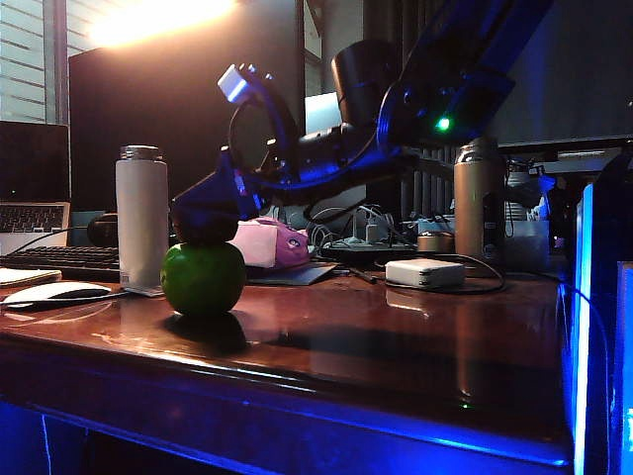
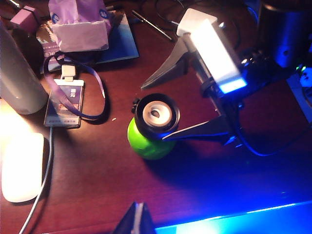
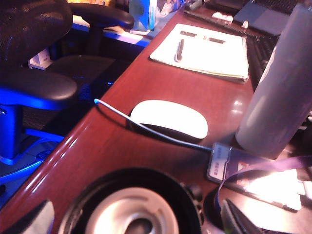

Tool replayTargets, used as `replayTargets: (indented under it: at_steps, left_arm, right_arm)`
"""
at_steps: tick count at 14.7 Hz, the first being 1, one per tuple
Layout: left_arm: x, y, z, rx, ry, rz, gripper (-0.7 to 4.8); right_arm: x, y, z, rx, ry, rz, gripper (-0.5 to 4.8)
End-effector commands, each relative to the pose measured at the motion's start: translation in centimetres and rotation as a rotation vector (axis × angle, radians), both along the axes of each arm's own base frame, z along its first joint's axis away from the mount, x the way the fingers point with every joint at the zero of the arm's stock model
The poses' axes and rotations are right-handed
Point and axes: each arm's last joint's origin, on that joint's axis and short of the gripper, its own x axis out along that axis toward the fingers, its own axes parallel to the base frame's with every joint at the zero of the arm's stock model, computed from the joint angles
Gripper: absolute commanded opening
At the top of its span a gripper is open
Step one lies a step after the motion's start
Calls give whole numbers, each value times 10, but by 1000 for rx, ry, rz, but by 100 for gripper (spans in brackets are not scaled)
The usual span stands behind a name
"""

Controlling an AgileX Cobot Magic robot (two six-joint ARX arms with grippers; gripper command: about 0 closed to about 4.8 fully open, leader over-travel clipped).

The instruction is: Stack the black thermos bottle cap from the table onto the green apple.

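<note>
The black thermos bottle cap (image 2: 157, 114) sits on top of the green apple (image 2: 144, 141), open side up so its pale inner disc shows, and the apple stands near the front of the reddish bench (image 1: 396, 336), close beside a tall white bottle (image 1: 141, 216). The right gripper (image 2: 168, 105) straddles the cap with its fingers spread wide, one finger (image 2: 165, 68) on the far side and the other running along the near side; from here I cannot tell whether either pad touches the rim. I judge the placing step to be at its release: the next move calls for a straight lift clear of the cap without nudging it, since the apple's rounded crown gives a poor seat. The right arm reaches across from the right, wrist angled down over the fruit. The left gripper (image 2: 137, 220) hangs high above the bench, shut and empty.
</note>
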Motion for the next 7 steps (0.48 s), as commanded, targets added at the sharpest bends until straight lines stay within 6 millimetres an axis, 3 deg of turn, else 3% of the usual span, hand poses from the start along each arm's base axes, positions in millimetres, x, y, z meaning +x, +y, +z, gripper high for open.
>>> replayTargets:
  at_steps: [1,5,6,7]
  left_arm:
    - [0,0,3,-3,-20,-5,-5]
    - [0,0,3,-3,-20,-4,-5]
    - [0,0,3,-3,-20,-5,-5]
    - [0,0,3,-3,-20,-5,-5]
  right_arm:
    - [-3,-1,15,17,-21,6,479]
    - [-12,-10,58,52,-101,-74,479]
    - [-17,-15,74,57,-123,-125,435]
    - [-22,-19,88,54,-132,-169,323]
